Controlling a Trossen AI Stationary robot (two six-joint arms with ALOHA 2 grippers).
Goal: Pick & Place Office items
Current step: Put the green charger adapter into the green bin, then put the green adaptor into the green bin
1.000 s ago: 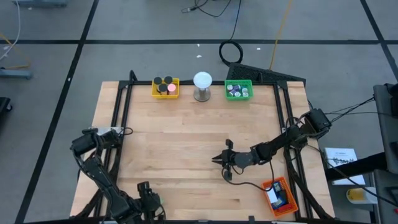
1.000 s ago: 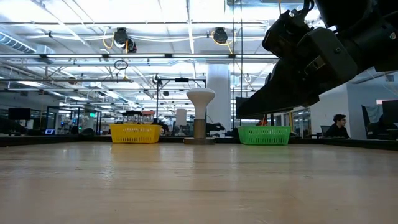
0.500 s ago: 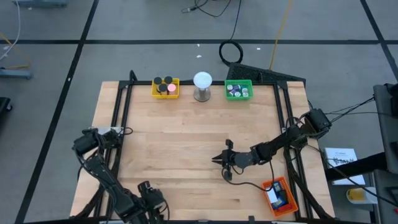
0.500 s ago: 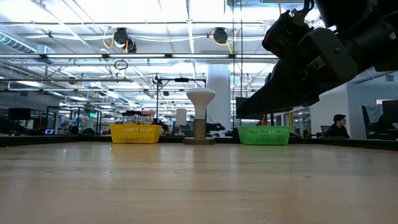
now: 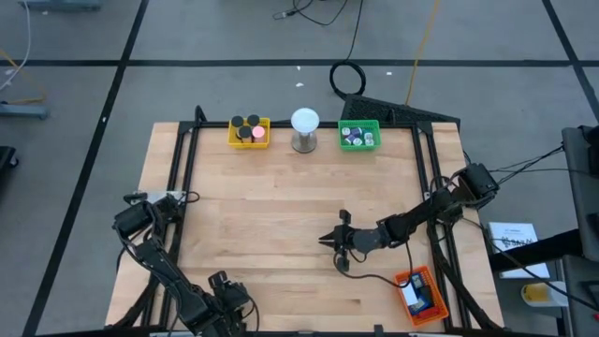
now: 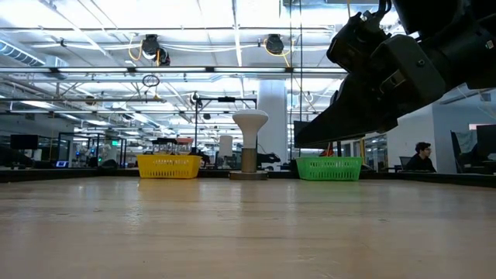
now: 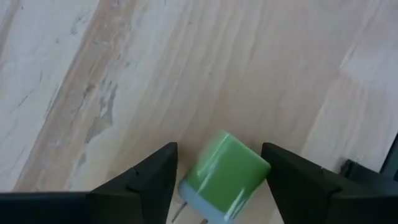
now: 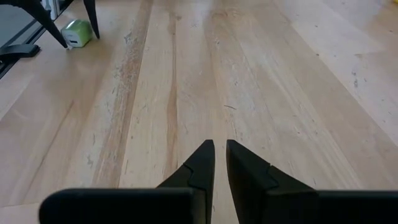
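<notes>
- Down at the near left corner of the wooden bench [image 5: 281, 225], the left gripper [image 7: 217, 171] points at the boards with its fingers [image 7: 146, 180] spread apart.
- Between those fingers sits a small green block [image 7: 225, 174] with a pale grey-blue end and two thin metal prongs; it lies tilted on the wood, and I can't tell whether either finger touches it.
- From the right wrist view the same green block [image 8: 78, 32] shows far off, by the bench's edge, next to the left arm's dark fingers.
- The right gripper [image 5: 326, 240] hangs over the middle of the bench, a little toward the right, with its fingers [image 8: 198, 165] drawn nearly together and nothing between them.
- Along the far edge stands a yellow tray [image 5: 249, 140] holding black round caps [image 5: 245, 124] and a pink disc [image 5: 258, 133].
- Just beside it, a white ball on a metal stand [image 5: 304, 129] sits between the yellow tray and a green tray [image 5: 359, 125].
- The green tray holds several small items, white, blue and green, too small to tell apart.
- An orange tray [image 5: 418, 295] lies at the near right corner, tilted against the bench's edge, with a blue block [image 5: 423, 301] and a white block [image 5: 410, 293] in it.
- Beyond the bench, at the right of the low view, a person [image 6: 421, 157] sits at a desk.
</notes>
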